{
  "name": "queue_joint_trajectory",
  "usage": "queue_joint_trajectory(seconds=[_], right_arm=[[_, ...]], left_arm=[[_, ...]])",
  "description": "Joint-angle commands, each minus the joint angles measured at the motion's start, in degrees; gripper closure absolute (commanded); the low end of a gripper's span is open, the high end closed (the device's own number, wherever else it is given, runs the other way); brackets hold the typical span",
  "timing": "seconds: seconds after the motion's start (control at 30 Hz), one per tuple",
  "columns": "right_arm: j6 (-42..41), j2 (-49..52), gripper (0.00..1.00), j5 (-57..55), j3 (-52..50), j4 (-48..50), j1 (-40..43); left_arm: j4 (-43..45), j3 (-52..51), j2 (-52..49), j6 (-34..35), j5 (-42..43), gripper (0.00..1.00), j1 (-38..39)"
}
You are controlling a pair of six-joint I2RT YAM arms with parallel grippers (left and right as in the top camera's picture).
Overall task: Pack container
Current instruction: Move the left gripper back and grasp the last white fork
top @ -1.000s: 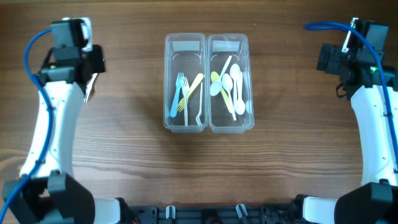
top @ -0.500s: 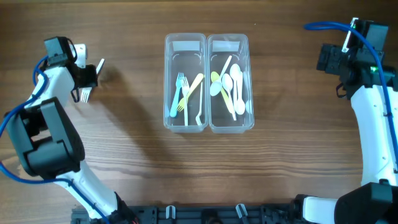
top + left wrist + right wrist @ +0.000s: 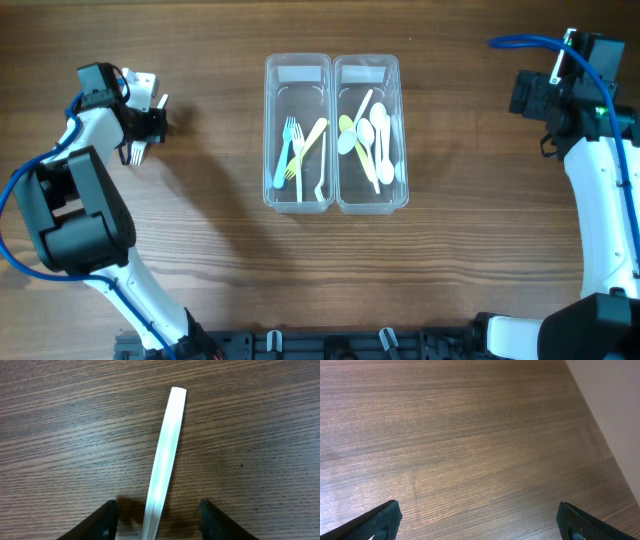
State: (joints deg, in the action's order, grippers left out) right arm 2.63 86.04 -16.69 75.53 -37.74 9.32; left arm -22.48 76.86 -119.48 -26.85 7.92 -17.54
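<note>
A white plastic fork (image 3: 135, 153) lies on the wood table at the far left. My left gripper (image 3: 148, 120) is low over it and open. In the left wrist view the fork's handle (image 3: 167, 445) runs between my two open fingers (image 3: 157, 510), which do not touch it. Two clear containers stand side by side in the middle: the left one (image 3: 268, 130) holds forks (image 3: 300, 150), the right one (image 3: 401, 130) holds spoons (image 3: 372, 140). My right gripper (image 3: 528, 95) is open and empty over bare wood at the far right (image 3: 480, 522).
Both arms reach in from the table's front corners. The table's right edge (image 3: 600, 435) shows in the right wrist view, with a pale floor beyond it.
My left arm has swung down and outward to the white fork and settled with its fingers on either side of the handle. The right arm has not moved.
</note>
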Motion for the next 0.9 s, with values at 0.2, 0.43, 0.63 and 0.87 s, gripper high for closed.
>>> queue_joint_trajectory(seconds=[0.2,0.43,0.63,0.87], right_arm=[[-1.2,0.0,0.0,0.3,0.6,0.0,-0.1],[-1.1,0.0,0.0,0.3,0.6,0.0,-0.1],[-1.1,0.0,0.0,0.3,0.6,0.0,-0.1],[-1.2,0.0,0.0,0.3,0.6,0.0,-0.1]], left_arm=[[-7.8,-0.2,-2.7,-1.0,0.4,0.79,1.7],[-10.6,-0.2,-2.4,4.0,0.4,0.96,2.9],[-9.0,-0.2,3.8,10.9,0.4,0.96,4.4],[-7.4,-0.2,20.8,23.8,2.9,0.96,7.7]])
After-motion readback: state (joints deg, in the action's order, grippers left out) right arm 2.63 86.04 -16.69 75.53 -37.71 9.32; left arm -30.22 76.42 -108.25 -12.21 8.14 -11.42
